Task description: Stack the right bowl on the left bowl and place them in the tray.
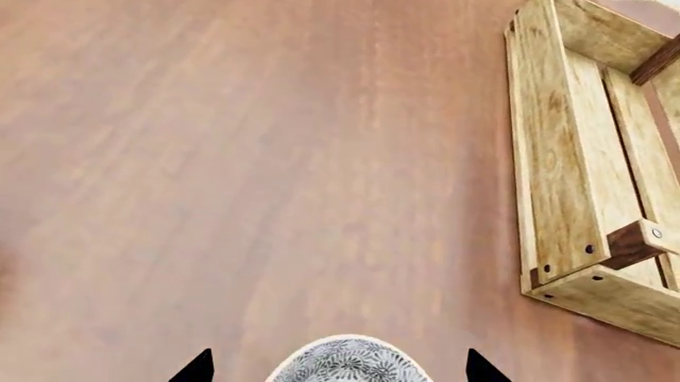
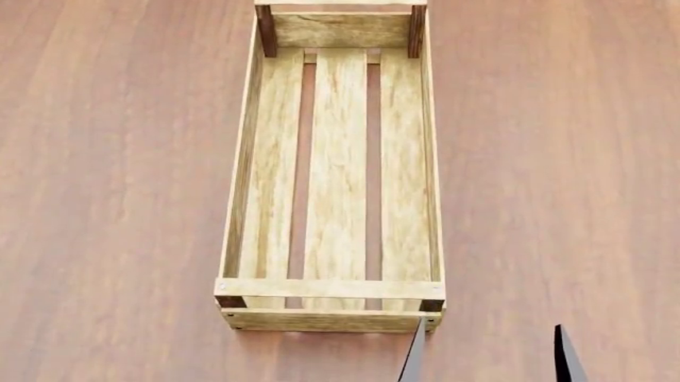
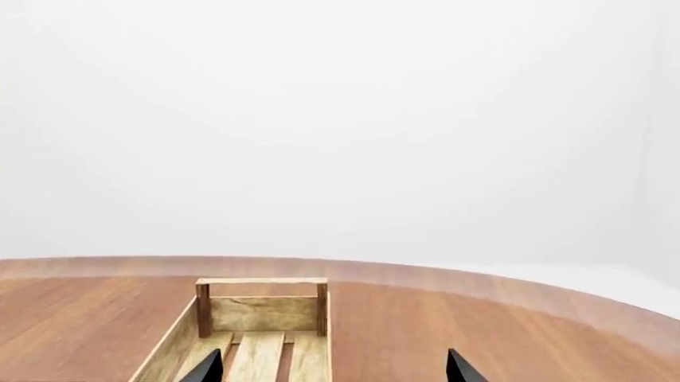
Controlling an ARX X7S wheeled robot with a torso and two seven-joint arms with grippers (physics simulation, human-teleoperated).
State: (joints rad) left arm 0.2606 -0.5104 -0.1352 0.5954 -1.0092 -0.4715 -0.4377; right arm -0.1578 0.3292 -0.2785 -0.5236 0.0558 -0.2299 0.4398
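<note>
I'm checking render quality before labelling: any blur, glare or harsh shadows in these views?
Head view: sharp, even light, the tray casts only a faint shadow. Left wrist view: crisp wood grain, a soft sheen on the table, the bowl cut by the frame edge. Right wrist view: background blank white, the table's far edge slightly hazy.

A bare simulated test scene, no real room.

Around me I see only a broad reddish-brown wooden tabletop [image 2: 117, 191] with a curved far edge, and beyond it a flat, featureless white backdrop [image 3: 340, 119]. No walls or furniture give it away as a home or shop; the smooth rendered surfaces read as a simulator.
</note>
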